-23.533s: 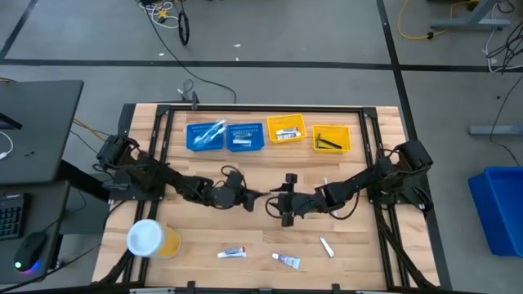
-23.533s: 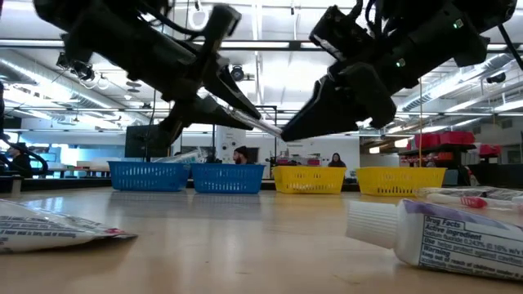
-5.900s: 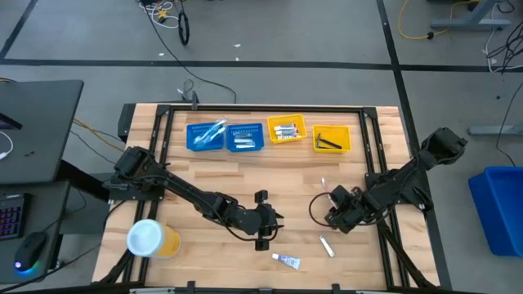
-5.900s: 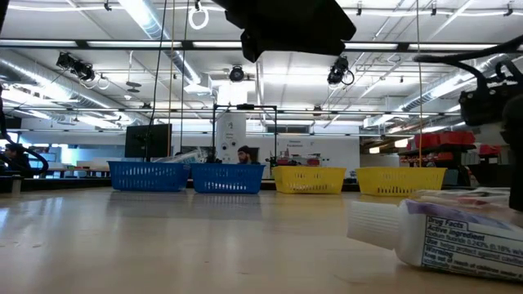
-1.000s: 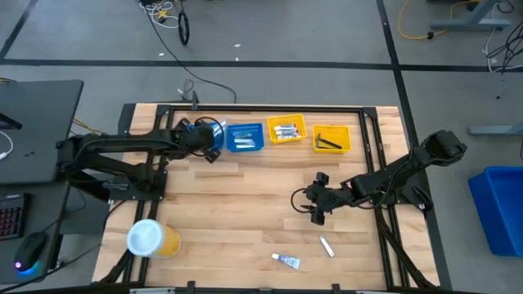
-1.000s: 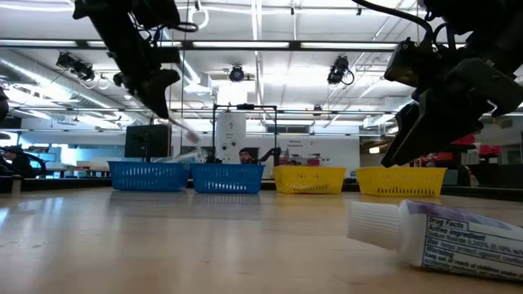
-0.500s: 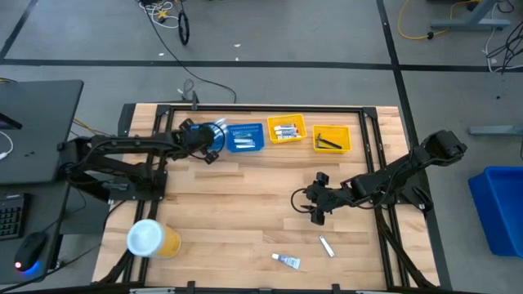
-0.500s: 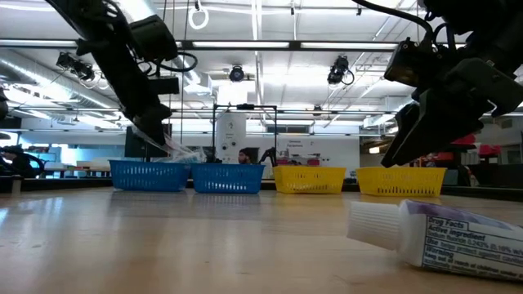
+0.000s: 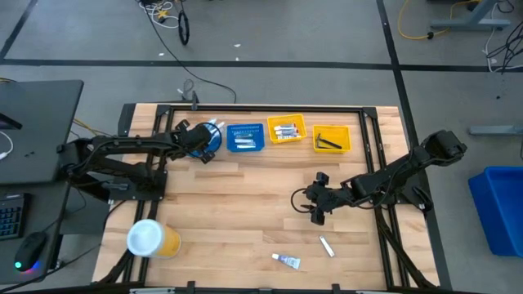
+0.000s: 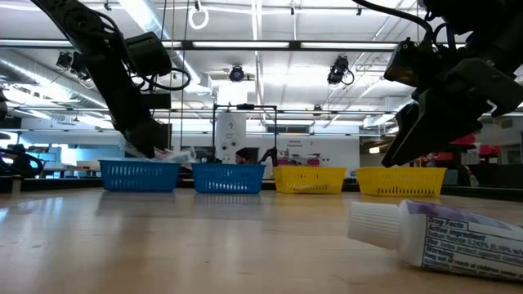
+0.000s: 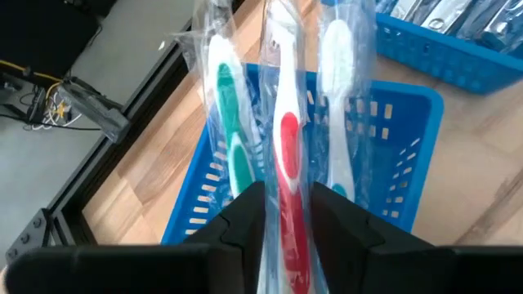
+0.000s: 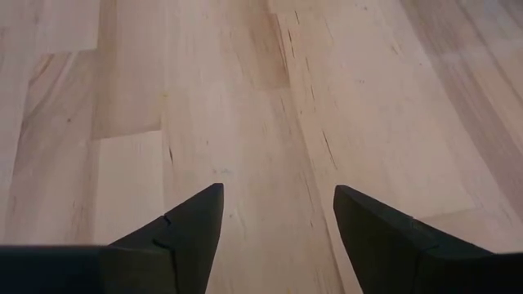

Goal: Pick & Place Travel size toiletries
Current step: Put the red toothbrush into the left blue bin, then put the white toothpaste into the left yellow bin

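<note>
My left gripper (image 11: 288, 192) is at the leftmost blue tray (image 11: 409, 106), low over it (image 10: 151, 151), opening around a wrapped red-and-white toothbrush (image 11: 286, 122). A green toothbrush (image 11: 230, 139) and a blue-white toothbrush (image 11: 339, 114), both in clear wrappers, lie in that tray with their heads past its rim. My right gripper (image 12: 278, 196) hovers open over bare wood right of the table's middle (image 9: 316, 214). A white toothpaste tube (image 9: 286, 261) and a small white item (image 9: 326, 246) lie flat near the near edge. My left gripper is opening around the handle of the red-and-white toothbrush in its clear wrapper, between the two fingers. The fingers lie along the toothbrush. Its head end reaches over the blue tray between the other two toothbrushes. Whether it rests on the tray, I cannot tell.
A second blue tray (image 9: 245, 137) holds silvery items; two yellow trays (image 9: 286, 129) (image 9: 332, 140) stand right of it along the far edge. A yellow tub with a white lid (image 9: 151, 238) stands at the near left. The toothpaste tube (image 10: 441, 237) lies close to the low camera.
My left gripper, now opening around the toothbrush, has moved toward the table's left and down, until it is low over the leftmost blue tray. That tray has slid a little toward the table's left.
</note>
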